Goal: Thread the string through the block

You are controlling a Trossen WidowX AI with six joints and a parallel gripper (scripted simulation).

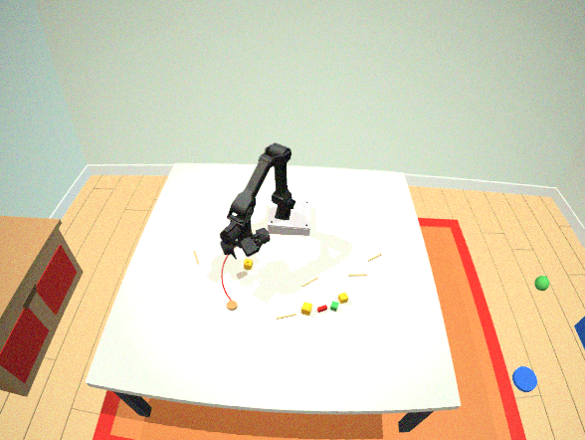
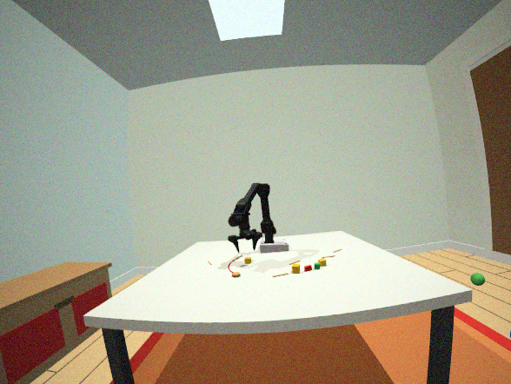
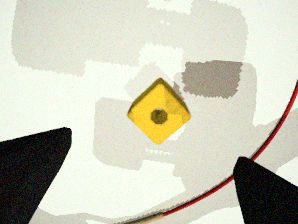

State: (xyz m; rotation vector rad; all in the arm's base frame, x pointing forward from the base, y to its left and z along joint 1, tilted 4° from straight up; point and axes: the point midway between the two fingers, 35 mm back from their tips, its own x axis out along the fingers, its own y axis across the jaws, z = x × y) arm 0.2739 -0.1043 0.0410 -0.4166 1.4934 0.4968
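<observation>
The yellow block [image 1: 248,264] [image 2: 248,261] [image 3: 145,116] stands on the table; its hole shows in the face toward the wrist camera. The gripper [image 1: 242,253] [image 2: 246,250] [image 3: 154,145] is open and empty above the table, near the block. In the wrist view the block lies ahead of the space between the fingertips. The red string [image 1: 222,279] [image 2: 228,266] [image 3: 200,200] curves from the round button [image 1: 232,305] [image 2: 235,274] past the block. The string's stick [image 3: 150,218] shows only partly at the bottom edge of the wrist view; the gripper hides it in the top view.
A loose stick [image 1: 196,257] [image 2: 210,263] lies left of the block. Several others lie to the right, one [image 1: 309,282] nearest. Farther right are two yellow blocks [image 1: 306,309] [image 1: 343,298], a red piece [image 1: 322,309] [image 2: 308,268] and a green piece [image 1: 334,306] [image 2: 317,266].
</observation>
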